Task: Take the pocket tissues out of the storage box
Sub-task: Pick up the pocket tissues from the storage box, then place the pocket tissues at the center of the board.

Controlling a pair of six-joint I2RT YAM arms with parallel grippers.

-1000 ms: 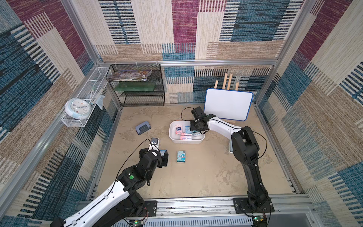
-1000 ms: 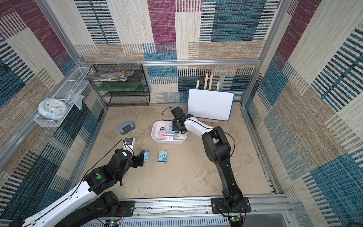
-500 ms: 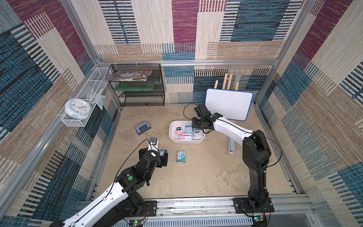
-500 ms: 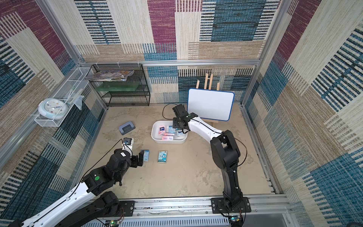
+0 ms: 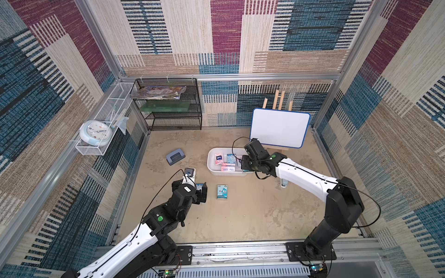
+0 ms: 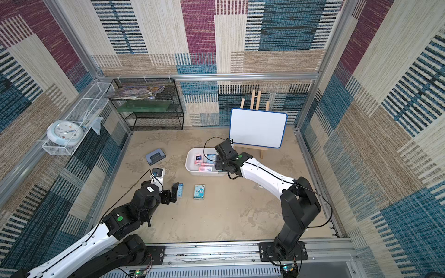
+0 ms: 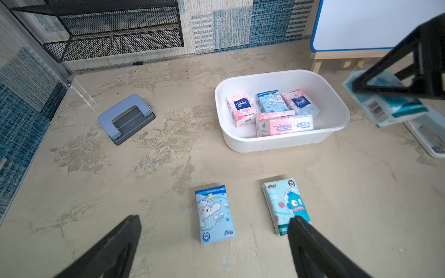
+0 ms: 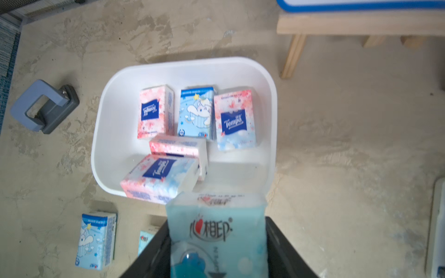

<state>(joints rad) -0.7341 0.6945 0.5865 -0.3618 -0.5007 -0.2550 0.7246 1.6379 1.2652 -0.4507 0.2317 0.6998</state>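
The white storage box (image 5: 212, 168) (image 8: 101, 134) sits mid-floor with several pocket tissues (image 8: 154, 110) inside, pink ones and a light blue one. My right gripper (image 8: 215, 223) (image 5: 246, 166) hangs over the box's near right corner, shut on a teal packet (image 8: 216, 209) that fills the gap between its fingers. Two more teal packets lie on the floor in front of the box, an elephant one (image 7: 214, 214) and a fish one (image 7: 285, 204) (image 5: 222, 191). My left gripper (image 7: 215, 220) (image 5: 201, 190) hovers open over the elephant packet, touching nothing.
A grey-blue hole punch (image 5: 175, 156) lies left of the box. A whiteboard on a wooden easel (image 5: 279, 127) stands behind it. A black mesh shelf (image 5: 168, 108) is at the back left, a wire basket with a clock (image 5: 96, 134) on the left wall. A flat white object (image 7: 428, 134) lies right of the box.
The right gripper has pulled back from inside the box toward its near right corner, bringing the teal packet up with it; its elbow swung right. The left arm has hardly moved.
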